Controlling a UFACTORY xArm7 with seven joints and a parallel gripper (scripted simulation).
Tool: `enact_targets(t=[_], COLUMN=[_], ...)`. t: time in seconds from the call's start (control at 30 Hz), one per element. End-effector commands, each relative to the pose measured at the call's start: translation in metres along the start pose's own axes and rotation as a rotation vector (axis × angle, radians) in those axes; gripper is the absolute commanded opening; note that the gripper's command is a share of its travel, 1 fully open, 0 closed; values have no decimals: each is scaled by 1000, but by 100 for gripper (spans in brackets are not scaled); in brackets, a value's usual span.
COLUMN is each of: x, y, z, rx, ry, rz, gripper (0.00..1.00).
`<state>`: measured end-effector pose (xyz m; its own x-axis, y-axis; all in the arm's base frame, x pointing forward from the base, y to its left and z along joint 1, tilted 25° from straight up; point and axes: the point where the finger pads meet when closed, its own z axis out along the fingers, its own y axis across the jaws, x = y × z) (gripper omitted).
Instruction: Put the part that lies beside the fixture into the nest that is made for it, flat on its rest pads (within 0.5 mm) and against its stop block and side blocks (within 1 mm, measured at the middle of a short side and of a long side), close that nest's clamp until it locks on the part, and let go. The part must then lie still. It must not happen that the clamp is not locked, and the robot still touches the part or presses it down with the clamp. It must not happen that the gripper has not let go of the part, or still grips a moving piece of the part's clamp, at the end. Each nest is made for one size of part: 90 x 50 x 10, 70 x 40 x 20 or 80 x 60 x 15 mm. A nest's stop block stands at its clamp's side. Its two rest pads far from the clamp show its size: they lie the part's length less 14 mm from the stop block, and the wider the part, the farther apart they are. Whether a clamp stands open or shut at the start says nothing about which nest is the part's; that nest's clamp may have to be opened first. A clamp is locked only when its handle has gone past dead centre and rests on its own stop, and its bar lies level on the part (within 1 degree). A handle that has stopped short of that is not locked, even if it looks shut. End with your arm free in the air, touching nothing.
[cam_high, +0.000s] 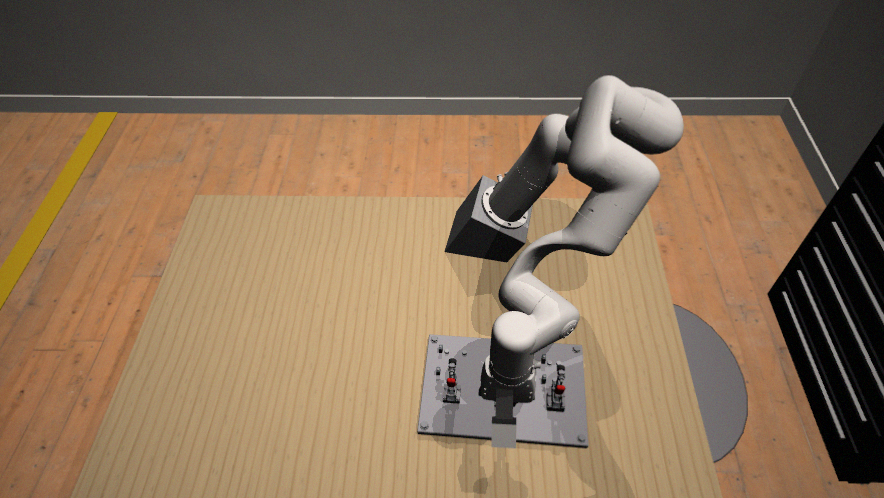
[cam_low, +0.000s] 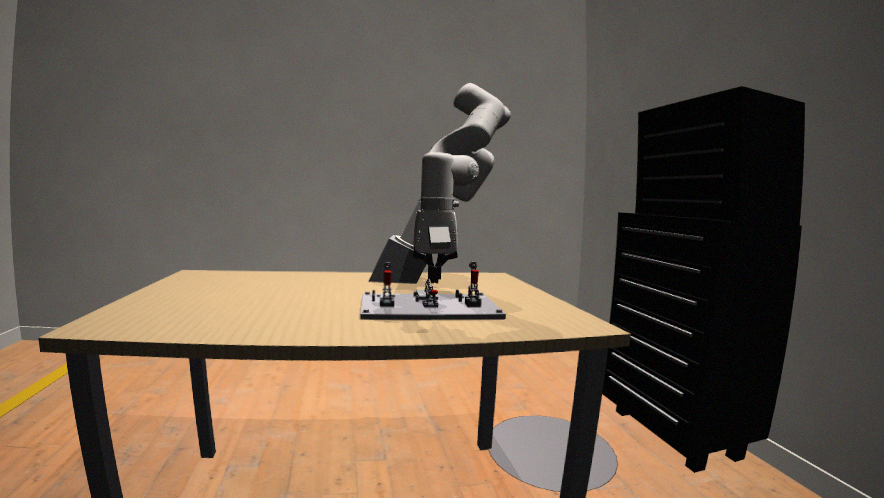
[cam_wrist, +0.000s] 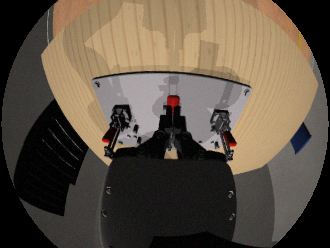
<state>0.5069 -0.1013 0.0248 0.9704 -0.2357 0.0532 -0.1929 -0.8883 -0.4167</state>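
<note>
The grey fixture plate lies on the table and carries three toggle clamps with red handles. In the side view the left clamp (cam_low: 387, 285) and the right clamp (cam_low: 473, 284) have their handles standing upright. The middle clamp (cam_low: 431, 295) has its red handle low, near the plate. My gripper (cam_low: 434, 275) points straight down over the middle clamp, fingers shut with nothing between them, tips just above its handle. In the wrist view the shut fingers (cam_wrist: 172, 137) sit right behind the middle red handle (cam_wrist: 173, 100). The arm hides the middle nest from above. I cannot make out the part in any view.
The robot's dark base block (cam_high: 486, 223) stands on the table behind the fixture. A black drawer cabinet (cam_low: 705, 272) stands to the right of the table. A small blue patch (cam_wrist: 301, 139) shows at the wrist view's right edge; I cannot tell what it is.
</note>
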Motion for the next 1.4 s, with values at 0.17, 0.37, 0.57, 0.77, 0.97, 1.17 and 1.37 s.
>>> enact_targets(t=[0.17, 0.37, 0.57, 0.77, 0.97, 1.17, 1.37], x=[2, 2, 2, 2, 2, 2, 3], y=[1, 1, 1, 1, 1, 1, 1], z=[-1, 0, 0, 0, 0, 2, 8], rx=[-1, -1, -1, -1, -1, -1, -1], ry=[5, 5, 5, 5, 5, 5, 5], rz=[0, 0, 0, 0, 0, 0, 0], gripper=[0, 0, 0, 0, 0, 0, 0])
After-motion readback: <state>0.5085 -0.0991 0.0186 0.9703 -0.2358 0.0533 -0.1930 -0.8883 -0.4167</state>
